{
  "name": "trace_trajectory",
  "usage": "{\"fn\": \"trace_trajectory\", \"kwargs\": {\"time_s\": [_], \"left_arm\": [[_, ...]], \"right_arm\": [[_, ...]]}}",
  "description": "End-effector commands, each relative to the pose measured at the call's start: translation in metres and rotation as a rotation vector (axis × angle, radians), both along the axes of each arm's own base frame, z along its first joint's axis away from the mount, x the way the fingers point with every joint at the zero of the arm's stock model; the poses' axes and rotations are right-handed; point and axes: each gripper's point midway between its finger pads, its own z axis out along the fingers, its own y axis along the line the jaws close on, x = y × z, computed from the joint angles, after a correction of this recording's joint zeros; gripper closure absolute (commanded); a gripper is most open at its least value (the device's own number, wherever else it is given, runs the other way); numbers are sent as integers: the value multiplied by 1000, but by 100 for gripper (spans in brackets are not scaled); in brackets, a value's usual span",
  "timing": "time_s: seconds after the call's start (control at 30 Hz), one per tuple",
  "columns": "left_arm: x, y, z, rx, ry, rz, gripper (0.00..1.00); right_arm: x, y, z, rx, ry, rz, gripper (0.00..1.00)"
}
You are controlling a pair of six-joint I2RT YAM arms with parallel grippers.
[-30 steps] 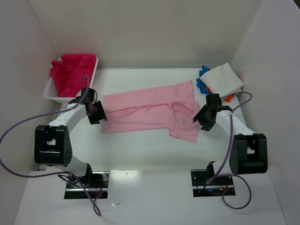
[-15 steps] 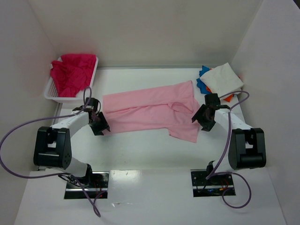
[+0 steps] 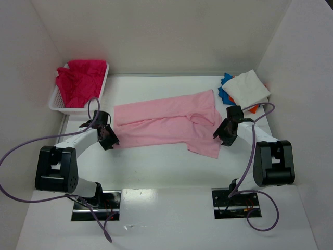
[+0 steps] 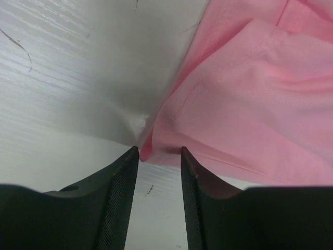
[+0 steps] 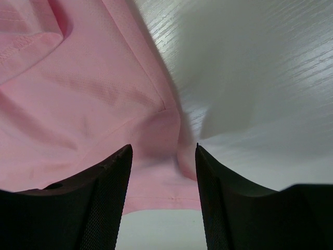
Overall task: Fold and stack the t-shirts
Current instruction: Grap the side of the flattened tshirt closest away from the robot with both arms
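A light pink t-shirt [image 3: 166, 122] lies spread across the middle of the table, partly folded. My left gripper [image 3: 110, 139] is open at its left lower corner; in the left wrist view the corner of the pink t-shirt [image 4: 244, 88] sits just at the tips of the gripper [image 4: 159, 151]. My right gripper [image 3: 222, 133] is open at the shirt's right edge; in the right wrist view the pink hem [image 5: 156, 156] lies between the tips of the gripper [image 5: 164, 148]. Magenta-red shirts [image 3: 80, 80] fill the basket. A folded white shirt [image 3: 248, 87] tops blue [image 3: 223, 92] and orange [image 3: 254, 109] ones.
The white lattice basket [image 3: 58, 104] stands at the back left by the wall. The folded stack sits at the back right corner. White walls close in the table on three sides. Purple cables loop beside both arms.
My left gripper has moved down to the shirt's lower left corner. My right gripper has lowered slightly at the shirt's right edge. The shirt lies unchanged.
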Motion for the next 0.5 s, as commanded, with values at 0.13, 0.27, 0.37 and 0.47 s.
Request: {"fn": "trace_trajectory", "kwargs": {"time_s": [0.13, 0.27, 0.37, 0.47], "left_arm": [[5, 6, -9, 32, 2, 17, 59], [5, 6, -9, 32, 2, 17, 75], [2, 6, -10, 33, 14, 17, 98], [5, 6, 0, 32, 5, 17, 100]], "right_arm": [[4, 0, -3, 9, -20, -2, 51], [4, 0, -3, 9, -20, -2, 73], [4, -2, -3, -3, -21, -13, 97], [4, -6, 3, -20, -38, -32, 100]]}}
